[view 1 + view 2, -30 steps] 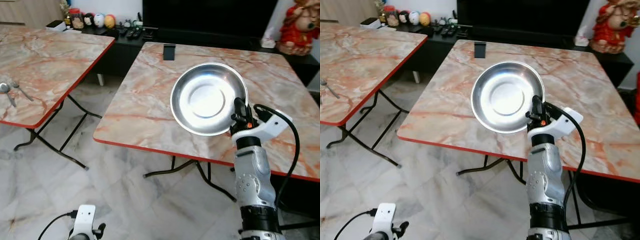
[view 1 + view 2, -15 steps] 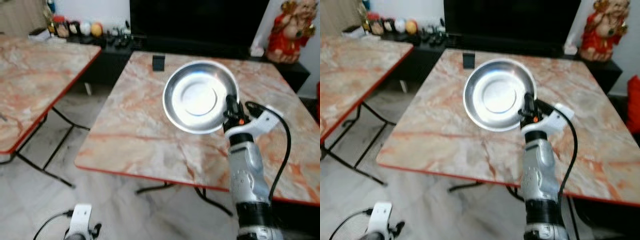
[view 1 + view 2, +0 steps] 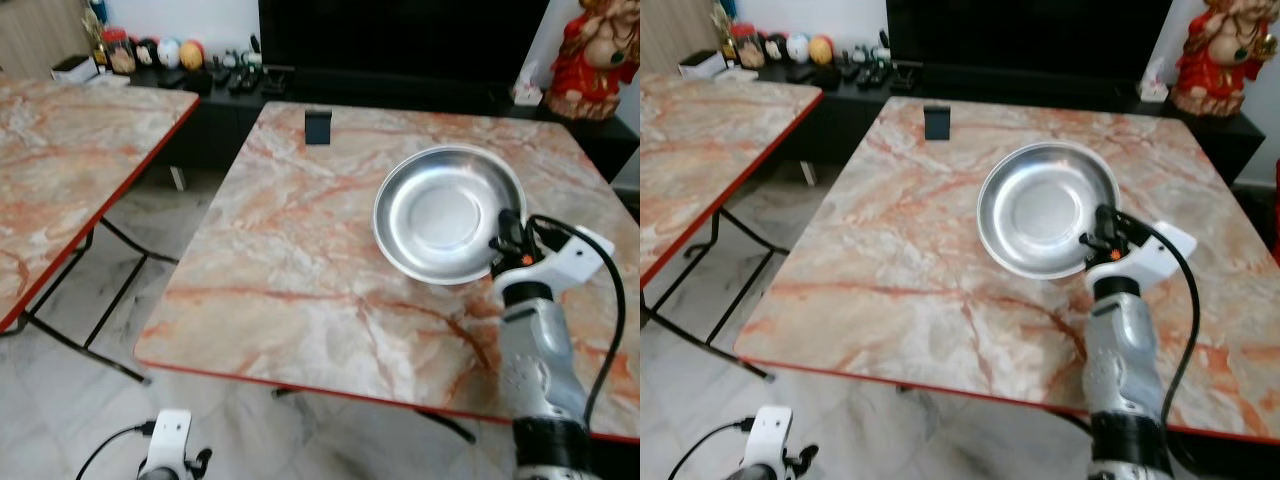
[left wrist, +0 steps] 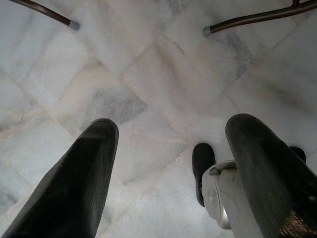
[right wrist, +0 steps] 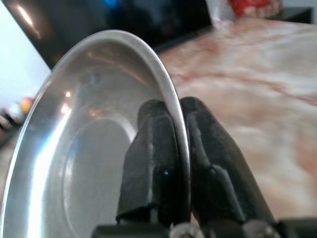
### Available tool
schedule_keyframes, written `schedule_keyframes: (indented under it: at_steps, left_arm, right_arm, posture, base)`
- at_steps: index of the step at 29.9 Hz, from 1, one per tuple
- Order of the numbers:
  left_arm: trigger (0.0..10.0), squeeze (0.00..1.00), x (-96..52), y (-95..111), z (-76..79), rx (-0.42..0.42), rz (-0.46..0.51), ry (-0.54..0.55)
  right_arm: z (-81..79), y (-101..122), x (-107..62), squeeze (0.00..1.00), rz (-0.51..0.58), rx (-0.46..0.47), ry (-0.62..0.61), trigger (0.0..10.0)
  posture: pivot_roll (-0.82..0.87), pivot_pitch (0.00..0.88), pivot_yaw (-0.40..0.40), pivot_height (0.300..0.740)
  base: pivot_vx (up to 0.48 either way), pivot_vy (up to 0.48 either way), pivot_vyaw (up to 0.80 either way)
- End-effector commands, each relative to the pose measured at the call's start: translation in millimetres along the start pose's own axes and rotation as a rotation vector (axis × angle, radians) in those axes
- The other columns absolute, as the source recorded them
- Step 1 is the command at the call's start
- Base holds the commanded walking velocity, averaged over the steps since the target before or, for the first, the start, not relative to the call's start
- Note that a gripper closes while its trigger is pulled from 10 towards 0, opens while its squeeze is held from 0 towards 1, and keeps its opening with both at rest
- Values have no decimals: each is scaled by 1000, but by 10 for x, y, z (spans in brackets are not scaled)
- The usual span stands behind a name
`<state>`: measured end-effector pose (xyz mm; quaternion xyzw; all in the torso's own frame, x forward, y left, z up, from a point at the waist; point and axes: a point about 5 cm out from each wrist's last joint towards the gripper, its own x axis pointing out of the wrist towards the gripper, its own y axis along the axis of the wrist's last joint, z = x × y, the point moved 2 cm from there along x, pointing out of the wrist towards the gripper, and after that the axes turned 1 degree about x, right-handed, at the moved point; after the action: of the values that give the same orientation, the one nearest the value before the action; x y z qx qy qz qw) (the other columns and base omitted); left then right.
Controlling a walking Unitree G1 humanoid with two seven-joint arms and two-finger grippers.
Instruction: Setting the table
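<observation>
Lower and flatter now than a second ago, the bowl (image 3: 447,212) is still clearly tipped towards the camera, and it has been carried out over the right half of the worktop (image 3: 290,250). The camera itself has shifted too, so part of that change is the view, not the bowl.

The bowl is shiny steel, wide and shallow, its open side up. The right end effector (image 5: 174,148) has its two black fingers closed on the near rim, one finger inside the bowl and one outside, with the thin metal edge pinched between them (the right wrist view shows this plainly). The bowl's base still hangs well clear of the marble.

The relation that matters for the setting-down: the bowl extends away from the right end effector, forward over the worktop, so its whole weight hangs beyond the pinch on the rim. Lowering probably calls for the far edge and base to meet the surface evenly before the fingers part.

A small dark block (image 3: 318,126) stands near the far edge, well apart from the bowl. The left end effector (image 4: 173,163) hangs idle over the marble floor (image 4: 163,74), fingers spread and holding nothing.
</observation>
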<state>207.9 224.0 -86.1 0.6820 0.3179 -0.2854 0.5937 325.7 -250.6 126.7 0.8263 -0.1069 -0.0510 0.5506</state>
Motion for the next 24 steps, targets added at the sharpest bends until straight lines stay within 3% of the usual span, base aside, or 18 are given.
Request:
schedule_keyframes:
  at_steps: [1, 4, 8, 13, 15, 17, 24]
  left_arm:
    - [10000, 0, -10, -64, -3, 9, -28, -10]
    - [10000, 0, -11, -71, -4, 12, -33, -15]
    - [10000, 0, -13, -88, 7, 16, -40, -20]
    - [10000, 0, -18, -113, 9, 16, -50, -22]
    - [10000, 0, -18, -113, 9, 16, -50, -22]
    - [10000, 0, -29, -147, -34, 15, -61, -16]
    - [10000, 0, -37, -174, -50, 13, -68, -14]
  right_arm:
    - [86, 101, -7, 0, -1, -44, -31, 10000]
    - [274, 97, -86, 0, -36, -84, -65, 10000]
    - [321, 78, -116, 0, -79, -75, -61, 10000]
    - [360, -9, -109, 0, -159, 54, -98, 10000]
    - [360, -9, -109, 0, -159, 54, -98, 10000]
    - [331, -80, -87, 0, -195, 208, -107, 10000]
    - [364, -133, -81, 0, -231, 160, -123, 10000]
  posture:
    - [-15, 0, -7, 731]
    - [-23, 0, -3, 731]
    - [-26, 0, -4, 731]
    - [-23, 0, -3, 731]
    - [-23, 0, -3, 731]
    - [-15, 0, -7, 731]
    - [-12, 0, -5, 731]
  base:
    - [0, 0, 0]
    - [0, 0, 0]
    - [0, 0, 0]
    - [0, 0, 0]
    - [0, 0, 0]
    - [0, 0, 0]
    - [0, 0, 0]
